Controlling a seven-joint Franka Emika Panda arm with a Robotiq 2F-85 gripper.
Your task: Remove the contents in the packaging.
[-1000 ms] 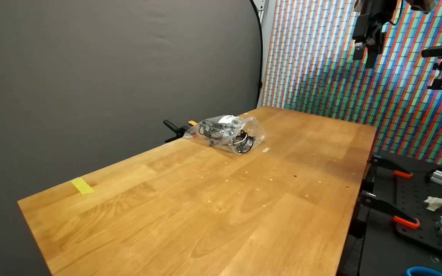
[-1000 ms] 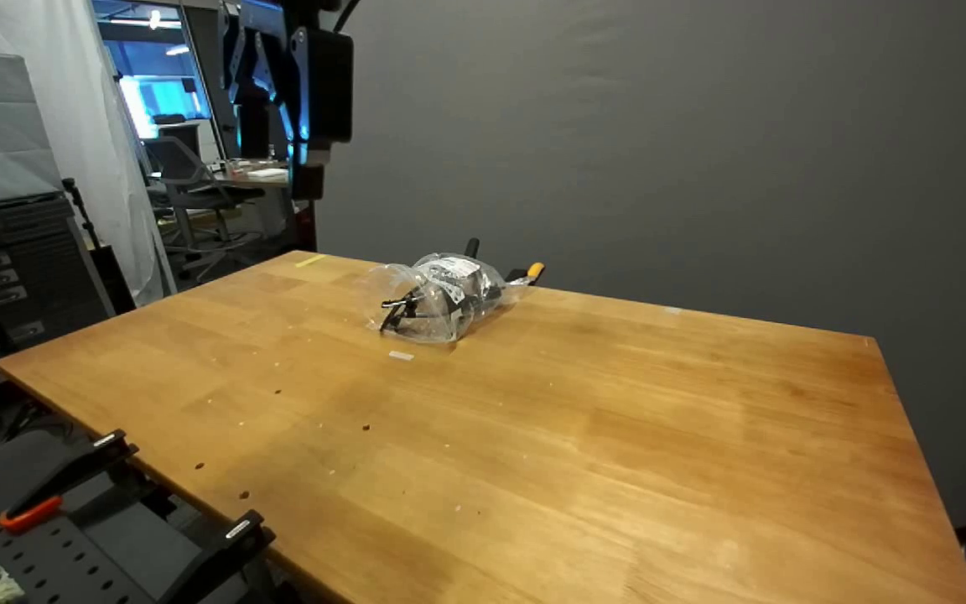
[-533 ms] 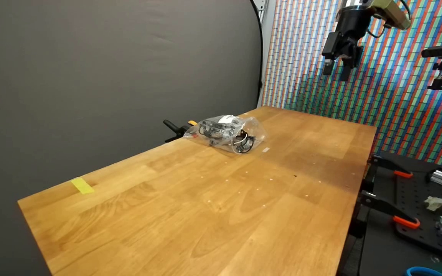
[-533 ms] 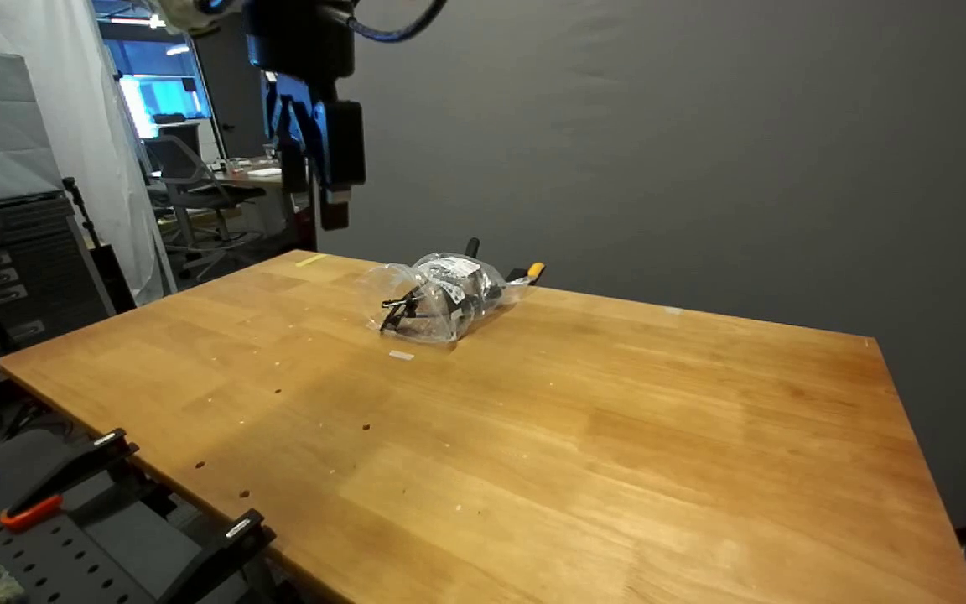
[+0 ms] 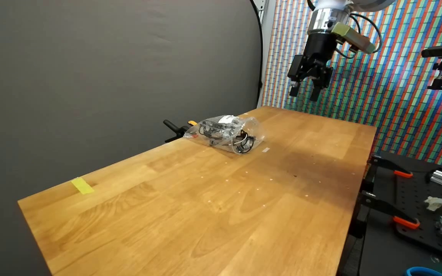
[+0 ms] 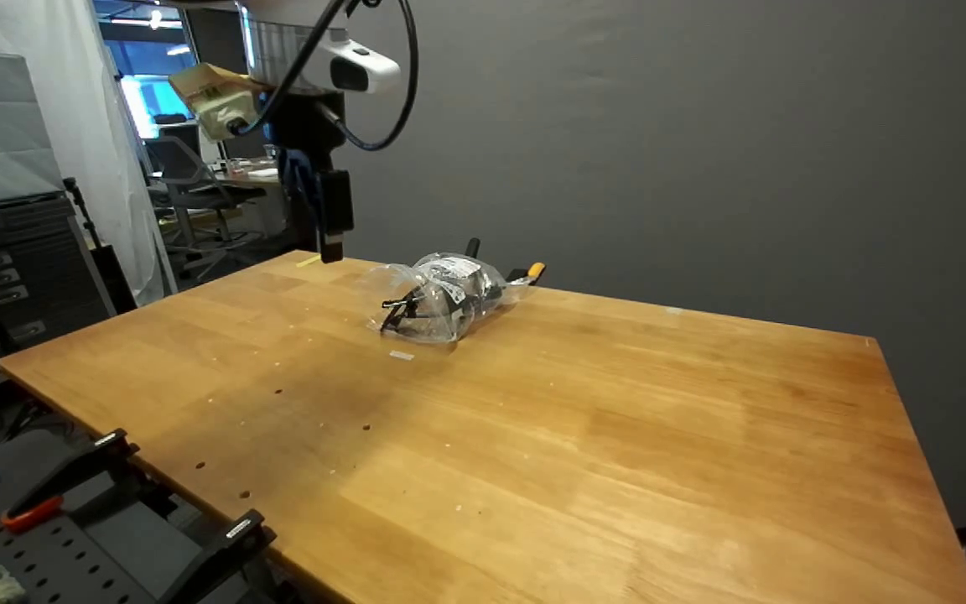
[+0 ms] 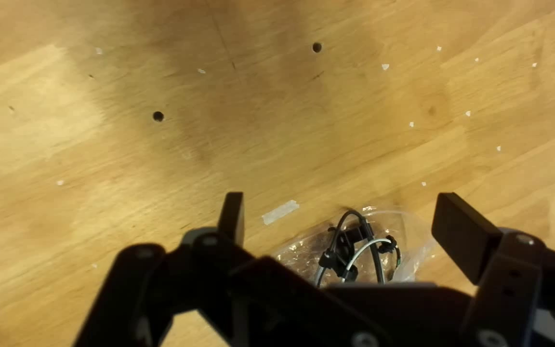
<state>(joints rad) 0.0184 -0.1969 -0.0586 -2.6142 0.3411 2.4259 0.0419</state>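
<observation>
Well apart from a black two-fingered gripper (image 5: 304, 94) rose a broad, plain grey backdrop (image 5: 129, 69). Beneath the gripper, and well clear of it, stretched a rectangular light-brown wooden table (image 5: 159, 234). Past the table's edge, lower than the gripper and off to one side, sat a flat black board (image 5: 409, 191) dotted with holes. The gripper itself pointed downward in mid-air, its two black fingers (image 7: 465, 238) spread wide. Below them and off to one side, well clear of their tips, a clear, crinkly, shiny plastic bag (image 5: 225, 132) lay on the table, with a white label (image 6: 454, 267) showing. The contents (image 7: 342, 253) were inside that bag and so likewise lower than the gripper: a dark, spindly item of thin black wire-like arms and loops. In the wrist view they appeared in the gap between the fingers, partly hidden by the gripper's body. Farther from the gripper than the bag, a flat yellow strip (image 5: 82, 185) lay near the table's edge. A short whitish strip (image 7: 280, 212) also lay lower than the gripper, near the bag; the wrist view showed it between the fingers.
</observation>
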